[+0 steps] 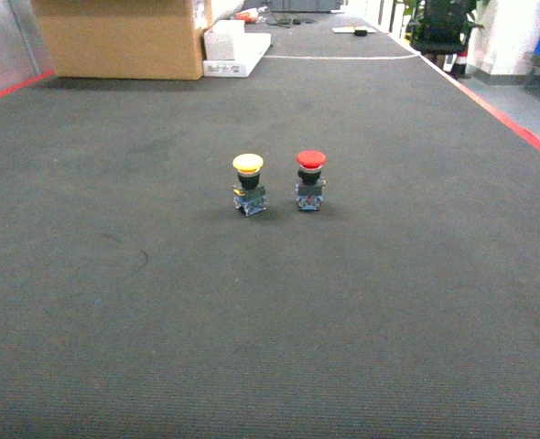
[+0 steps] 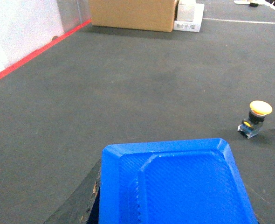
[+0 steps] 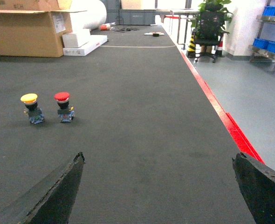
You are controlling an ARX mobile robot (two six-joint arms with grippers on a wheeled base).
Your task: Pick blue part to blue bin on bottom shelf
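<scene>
Left fingers (image 2: 175,186) are clamped on the blue part (image 2: 172,179), held just above the dark table top (image 1: 270,320); the part fills the bottom of the left wrist view, one dark finger (image 2: 77,203) showing at its lower left edge. A shelf with blue bins stands at the upper right of the right wrist view.

Right fingers (image 3: 53,193) are wide apart with nothing between them, hovering over bare table, both tips at the bottom corners of the right wrist view.

Yellow mushroom push-button (image 1: 248,183) and red mushroom push-button (image 1: 310,179) stand upright on the table, side by side, near each other but not touching, yellow on the left. Both sit ahead of the blue part and to its right.

Cardboard box (image 1: 124,37) and a white box (image 1: 238,46) sit far back left. Red tape line (image 1: 517,128) runs along the table's right edge.
</scene>
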